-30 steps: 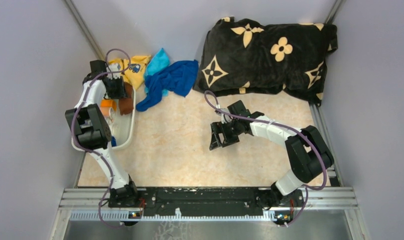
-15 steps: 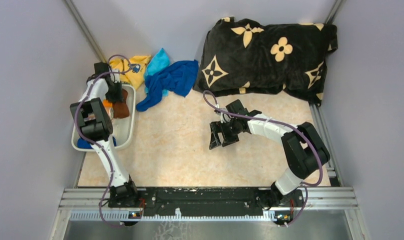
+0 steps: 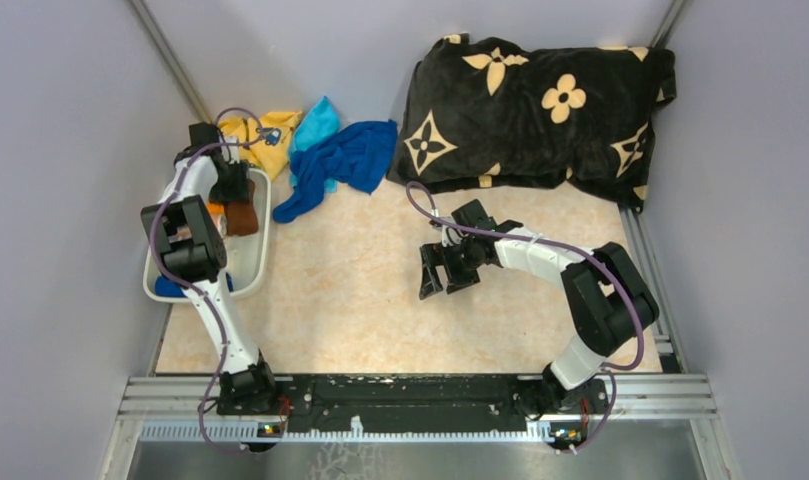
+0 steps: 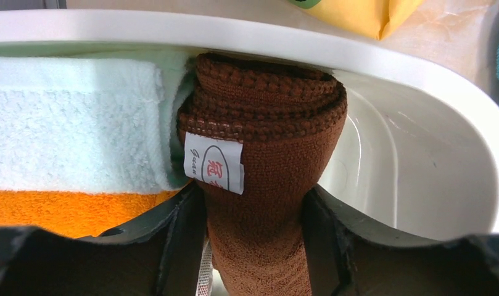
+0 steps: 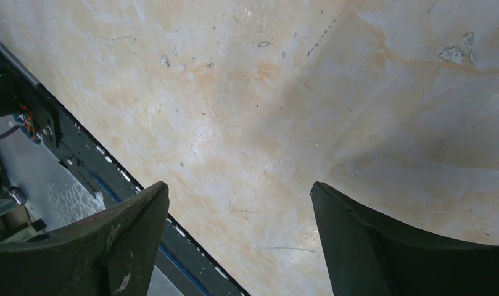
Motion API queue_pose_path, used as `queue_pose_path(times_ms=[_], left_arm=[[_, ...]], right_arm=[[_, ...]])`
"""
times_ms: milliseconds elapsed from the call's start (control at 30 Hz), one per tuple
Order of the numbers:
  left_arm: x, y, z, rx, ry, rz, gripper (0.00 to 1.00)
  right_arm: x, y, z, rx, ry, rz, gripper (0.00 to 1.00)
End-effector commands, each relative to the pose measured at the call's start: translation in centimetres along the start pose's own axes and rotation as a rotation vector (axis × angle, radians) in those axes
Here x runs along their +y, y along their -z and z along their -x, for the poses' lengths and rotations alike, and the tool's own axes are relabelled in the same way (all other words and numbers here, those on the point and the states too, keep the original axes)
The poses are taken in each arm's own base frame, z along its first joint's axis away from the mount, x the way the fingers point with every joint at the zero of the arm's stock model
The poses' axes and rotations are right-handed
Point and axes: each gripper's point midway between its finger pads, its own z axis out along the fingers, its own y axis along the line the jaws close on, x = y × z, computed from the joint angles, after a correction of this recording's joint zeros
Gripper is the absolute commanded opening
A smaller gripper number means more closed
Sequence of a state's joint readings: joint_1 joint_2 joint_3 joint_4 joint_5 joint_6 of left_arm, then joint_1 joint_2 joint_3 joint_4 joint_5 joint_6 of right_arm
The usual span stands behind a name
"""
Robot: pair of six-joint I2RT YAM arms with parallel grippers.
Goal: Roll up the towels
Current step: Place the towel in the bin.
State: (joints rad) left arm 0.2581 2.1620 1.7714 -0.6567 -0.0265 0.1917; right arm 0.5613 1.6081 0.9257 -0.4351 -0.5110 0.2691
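Note:
A rolled brown towel (image 4: 262, 123) stands in the far end of the white bin (image 4: 419, 68). My left gripper (image 4: 253, 197) straddles its lower part, jaws open and close along both sides, a thin dark gap at the right. From above, the left gripper (image 3: 232, 190) is over the brown towel (image 3: 242, 216). The dark blue towel (image 3: 345, 160) and the light cyan towel (image 3: 318, 125) lie crumpled together on the table to the right of the bin (image 3: 263, 250), towards the back. My right gripper (image 3: 442, 280) hangs open and empty over bare table (image 5: 239, 188).
In the bin, a pale rolled cloth (image 4: 68, 123) and an orange one (image 4: 61, 209) lie left of the brown roll. A yellow printed cloth (image 3: 265, 135) lies behind the bin. The big black flowered pillow (image 3: 535, 110) fills the back right. Grey walls close in both sides.
My left arm has carried the brown towel down into the bin's far end, and its jaws have widened around the roll. The right arm has hardly moved.

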Motion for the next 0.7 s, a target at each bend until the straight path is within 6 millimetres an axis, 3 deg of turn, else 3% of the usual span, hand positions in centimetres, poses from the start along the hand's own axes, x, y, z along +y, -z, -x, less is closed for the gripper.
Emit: queue_pose_path(times_ms=[0, 200, 433, 567, 667], left_arm=[[1.0, 2.3, 2.3, -0.094, -0.004, 0.019, 0.62], [0.5, 4.5, 3.0, -0.136, 0.013, -0.009, 0.69], [-0.3, 9.5, 4.6, -0.257, 0.055, -0.046, 0.77], [-3.9, 12.9, 5.8, -0.370, 0.052, -0.168, 0.79], [-8.1, 13.4, 6.4, -0.441, -0.004, -0.216, 0.79]], right_arm=[[1.0, 0.8, 2.4, -0.067, 0.058, 0.003, 0.85], [1.2, 1.5, 2.5, -0.084, 0.075, -0.005, 0.86], [0.5, 2.1, 2.6, -0.103, 0.098, -0.056, 0.86], [0.0, 2.5, 3.1, -0.147, 0.108, -0.093, 0.87], [-0.3, 2.9, 3.4, -0.181, 0.110, -0.120, 0.87]])
